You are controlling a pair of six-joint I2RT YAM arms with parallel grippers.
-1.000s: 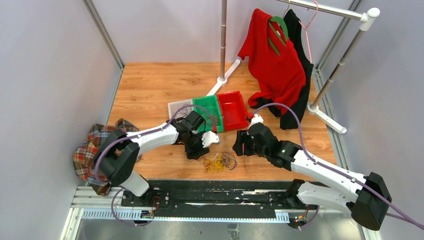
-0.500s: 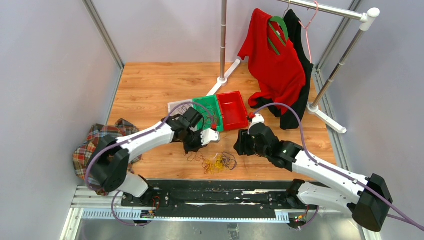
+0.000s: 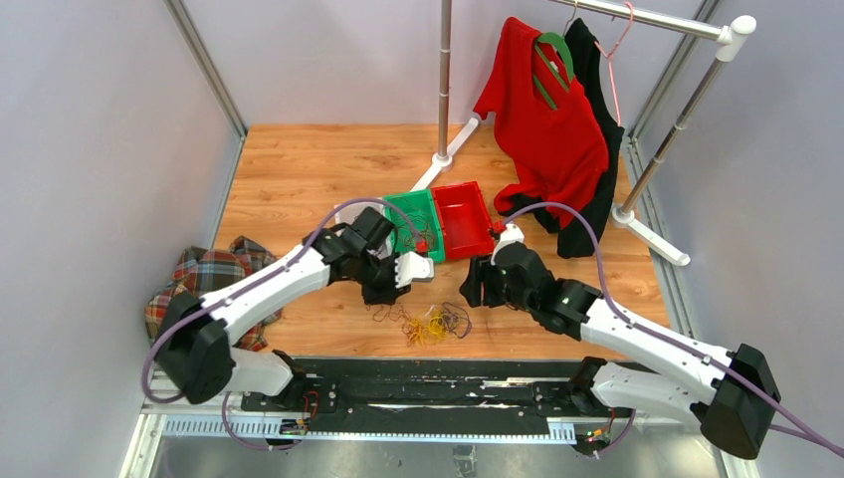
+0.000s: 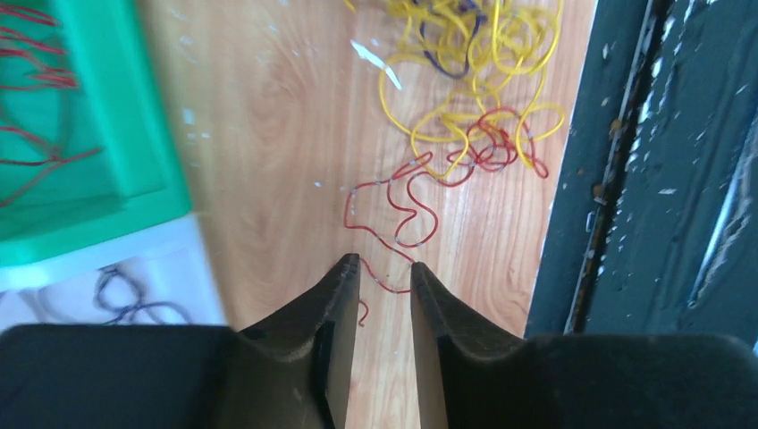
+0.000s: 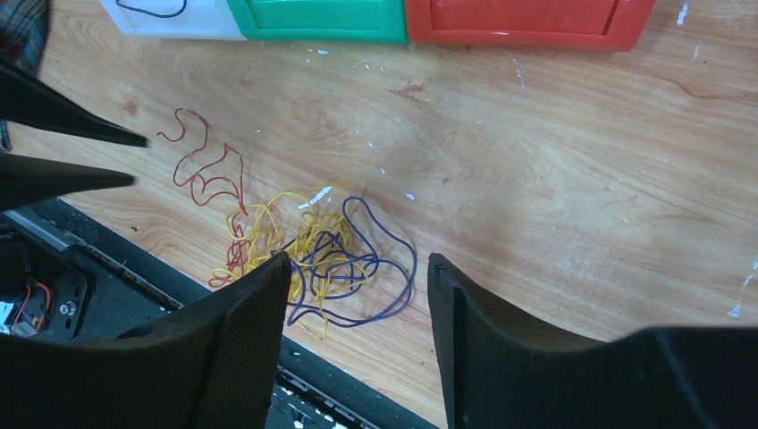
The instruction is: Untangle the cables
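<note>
Left wrist view: a green plastic tray (image 4: 152,134) sits up and to the left of the two black fingers (image 4: 344,304). It has thin red-brown wires (image 4: 45,76) lying in it. Right next to it, closer to the fingers, is a white plastic tray (image 4: 192,259) with a curly dark purple wire (image 4: 134,304) inside.

The cables (image 4: 465,80) are a heap of thin, floppy strands in yellow, dark purple and red. They lie on the brown wooden table (image 4: 268,116), out past the fingertips and a bit to the right. One wiggly red strand (image 4: 416,241) comes out of the heap and runs back toward the left gripper (image 4: 380,268). Its loose end reaches into the gap between the fingers. The fingers have a small gap between them, much wider than the strand, so they are not pinching it.

In the right wrist view the right gripper (image 5: 359,261) has its fingers spread wide, with nothing held. The yellow and purple part of the heap shows in the gap between the tips. The heap is longer than it is wide. It runs from the red strand, up and left of the fingers, down to a big purple loop by the right finger. Far past the tips the white tray, the green tray and a red plastic tray (image 5: 527,22) stand touching in a row.
</note>
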